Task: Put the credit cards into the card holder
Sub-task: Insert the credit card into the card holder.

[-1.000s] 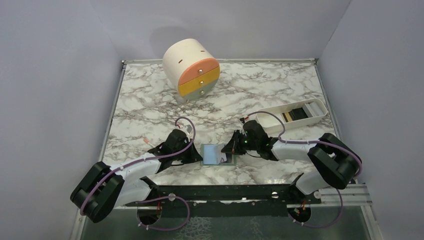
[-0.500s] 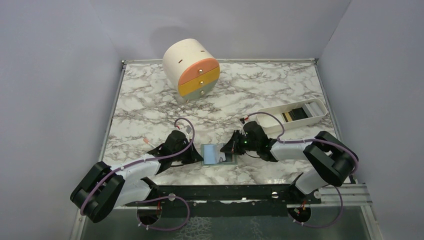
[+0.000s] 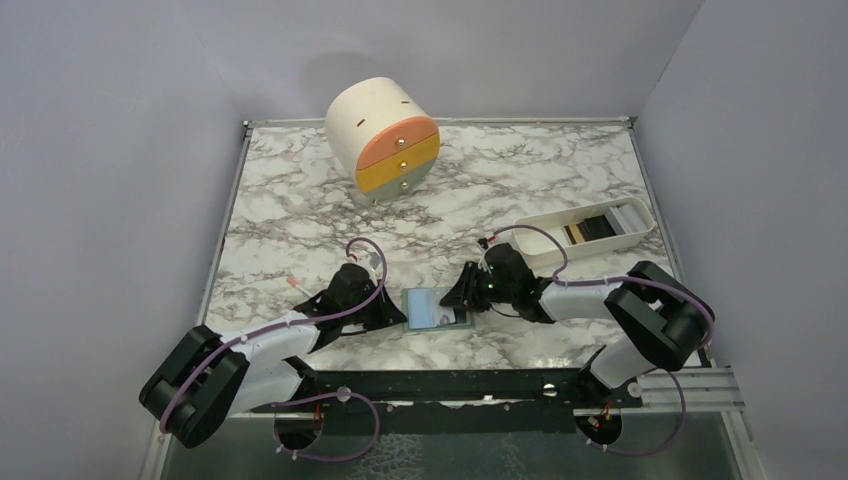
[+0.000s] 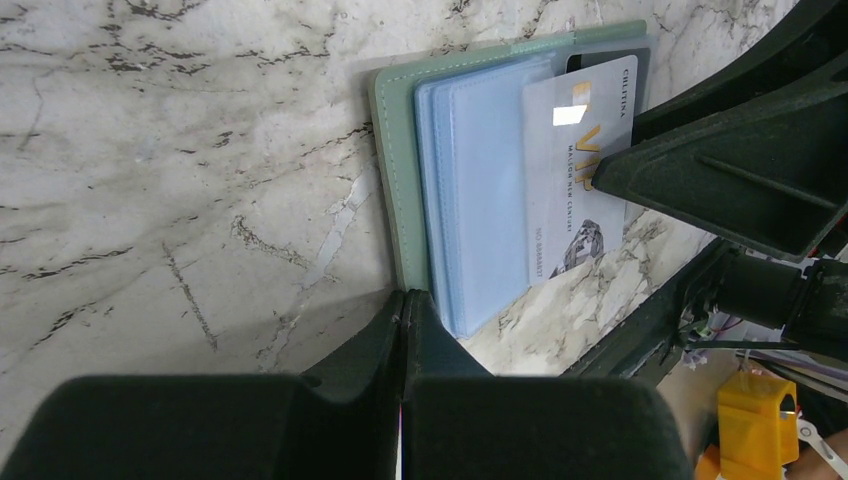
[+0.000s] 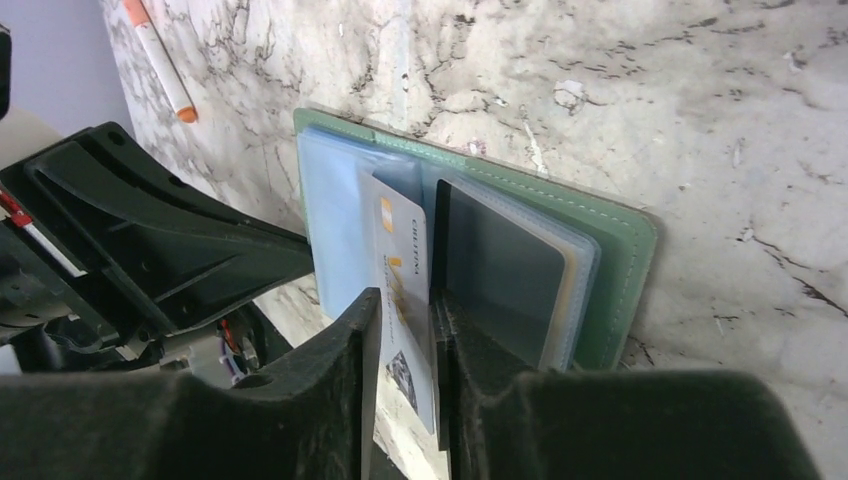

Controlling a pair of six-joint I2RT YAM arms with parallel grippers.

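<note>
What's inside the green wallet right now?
The wallet shows clear blue sleeves, a pale grey card partly pushed in, and a dark card behind plastic. The stacked sleeves hide whether deeper ones hold cards.

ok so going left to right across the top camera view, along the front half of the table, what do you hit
orange-tipped pen → left pincer → green card holder → right pincer → white tray
</note>
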